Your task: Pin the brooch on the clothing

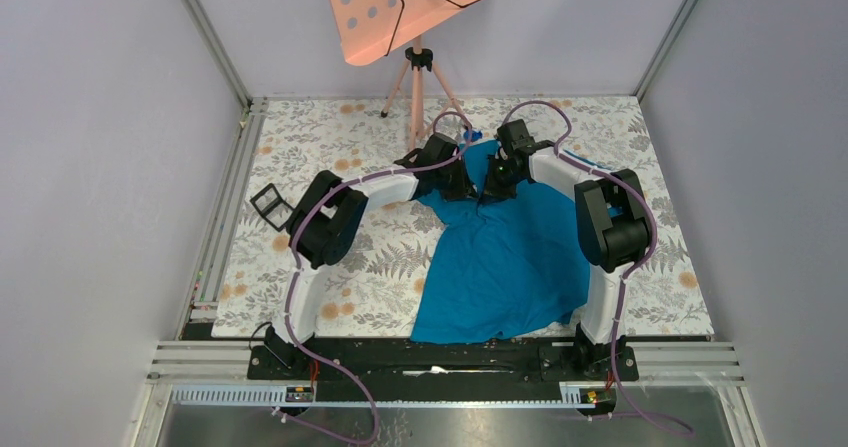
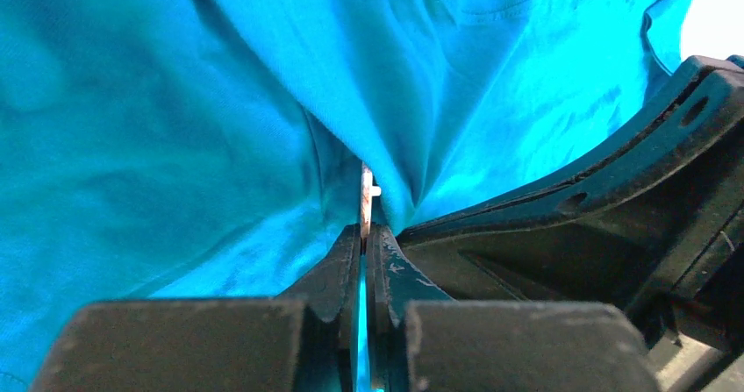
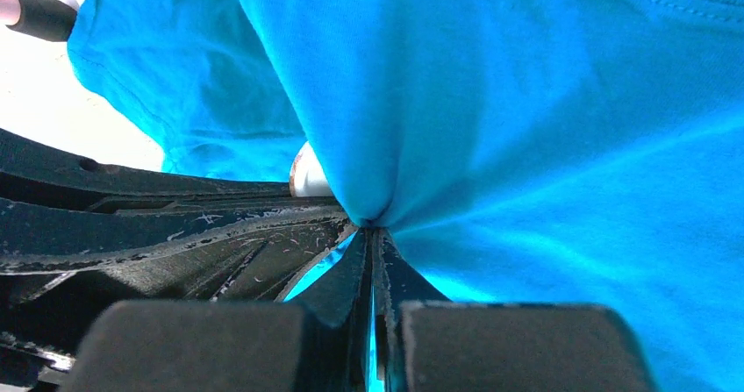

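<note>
At the far end of the teal T-shirt (image 1: 510, 257), the brooch (image 2: 366, 201) is held edge-on in the closed left gripper (image 2: 367, 238), set against a fold of fabric that is pinched in the closed right gripper (image 3: 373, 234). The disc is judged light, stiff and slippery, so it is best gripped across its rim. The limp cloth is best taken in a bunch just beside it.

Pale brooch (image 2: 366, 201) edge-on against bunched teal T-shirt (image 2: 175, 103).

left gripper (image 2: 366, 231): clamped on brooch (image 2: 365, 197) | brooch: edge-on, against T-shirt (image 2: 175, 129)
</note>
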